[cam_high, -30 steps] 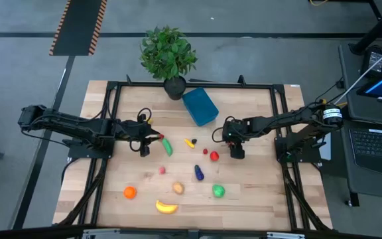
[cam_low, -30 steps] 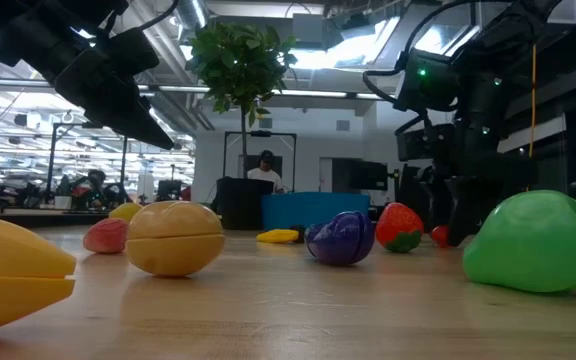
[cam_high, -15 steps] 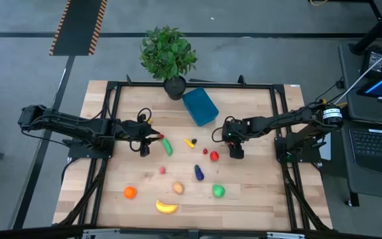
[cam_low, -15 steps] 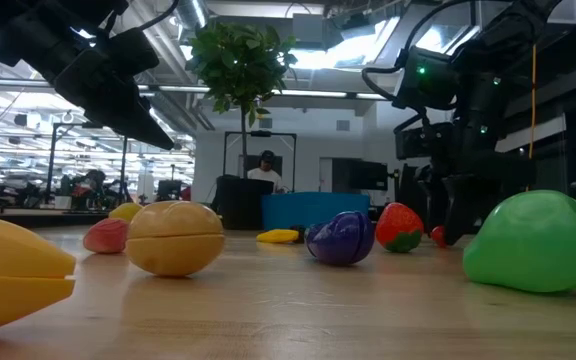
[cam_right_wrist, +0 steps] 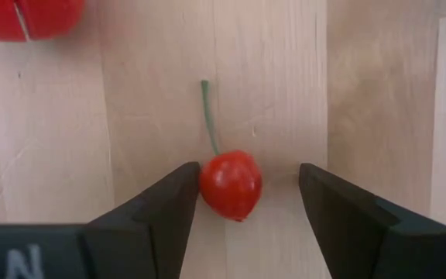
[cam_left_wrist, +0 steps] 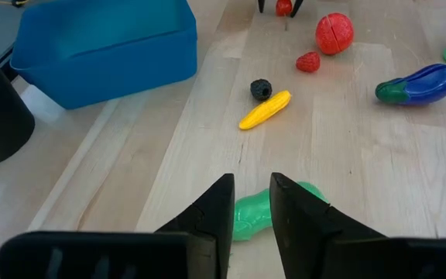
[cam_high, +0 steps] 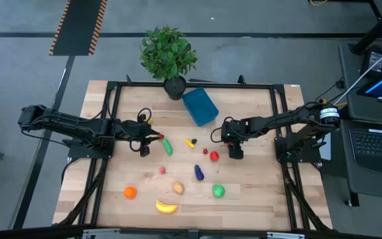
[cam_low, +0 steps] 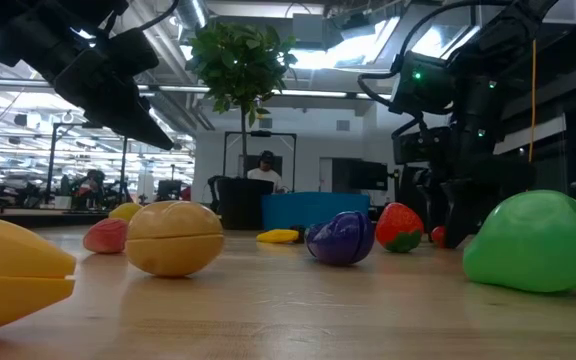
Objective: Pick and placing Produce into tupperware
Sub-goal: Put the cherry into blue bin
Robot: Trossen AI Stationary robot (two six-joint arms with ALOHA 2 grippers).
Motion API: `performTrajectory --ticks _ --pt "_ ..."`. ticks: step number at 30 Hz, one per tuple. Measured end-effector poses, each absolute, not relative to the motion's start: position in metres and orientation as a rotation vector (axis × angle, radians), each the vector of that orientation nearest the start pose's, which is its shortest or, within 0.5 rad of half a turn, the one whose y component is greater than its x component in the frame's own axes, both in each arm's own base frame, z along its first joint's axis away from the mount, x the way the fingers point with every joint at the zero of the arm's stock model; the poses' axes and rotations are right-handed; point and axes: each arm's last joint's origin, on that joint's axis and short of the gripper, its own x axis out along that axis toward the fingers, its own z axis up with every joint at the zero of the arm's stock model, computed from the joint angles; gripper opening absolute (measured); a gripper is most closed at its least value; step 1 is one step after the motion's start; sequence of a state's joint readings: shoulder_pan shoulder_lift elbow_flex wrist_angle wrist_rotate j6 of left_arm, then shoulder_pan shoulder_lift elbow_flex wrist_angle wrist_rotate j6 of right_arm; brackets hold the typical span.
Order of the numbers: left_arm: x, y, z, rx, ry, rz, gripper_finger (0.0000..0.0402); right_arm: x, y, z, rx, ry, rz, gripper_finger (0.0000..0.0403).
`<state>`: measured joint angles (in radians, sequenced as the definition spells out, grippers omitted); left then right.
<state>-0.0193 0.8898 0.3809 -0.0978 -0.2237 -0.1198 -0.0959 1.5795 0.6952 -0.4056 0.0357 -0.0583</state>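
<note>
A small red cherry [cam_right_wrist: 231, 184] with a green stem lies on the table. My right gripper [cam_right_wrist: 248, 182] points down over it, open, one finger on each side; in the high view it [cam_high: 234, 151] stands right of centre. My left gripper [cam_left_wrist: 252, 190] hangs above the table left of centre, its fingers a narrow gap apart with nothing between them. A green cucumber [cam_left_wrist: 312, 192] lies just beyond its tips. The open blue tupperware [cam_high: 199, 106] rests on its base at the far middle. Strawberry [cam_high: 214, 156], eggplant [cam_high: 198, 173], green apple [cam_high: 218, 191] and banana [cam_high: 166, 207] lie loose. My right gripper has one finger [cam_right_wrist: 178, 194] right against the cherry's side [cam_right_wrist: 205, 184]; whether they touch, I cannot tell. The other finger stands clear of it. The fingers come from above, and the cherry lies on the table.
A potted plant [cam_high: 169, 56] stands at the far edge beside the tupperware. An orange [cam_high: 130, 192], a potato [cam_high: 178, 188], a yellow corn cob [cam_high: 190, 142] and small berries lie across the middle and near half. Black frame rails [cam_high: 111, 119] run along the table's sides.
</note>
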Motion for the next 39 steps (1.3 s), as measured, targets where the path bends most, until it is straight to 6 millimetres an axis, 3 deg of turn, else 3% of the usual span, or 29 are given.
performTrajectory --ticks 5,16,26,39 --pt "0.176 0.003 0.187 -0.042 0.59 0.234 0.0069 0.25 -0.025 0.123 -0.013 1.294 -0.074 0.0212" --pt "0.176 0.003 0.187 -0.042 0.59 0.234 0.0083 0.25 -0.024 0.122 0.02 1.289 -0.079 0.0106" --pt "0.176 0.003 0.187 -0.042 0.59 0.234 0.0094 0.249 -0.024 0.125 0.043 1.272 -0.095 0.0114" --pt "0.176 0.003 0.187 -0.042 0.59 0.234 0.0069 0.238 -0.027 0.174 0.047 1.054 -0.118 0.0105"
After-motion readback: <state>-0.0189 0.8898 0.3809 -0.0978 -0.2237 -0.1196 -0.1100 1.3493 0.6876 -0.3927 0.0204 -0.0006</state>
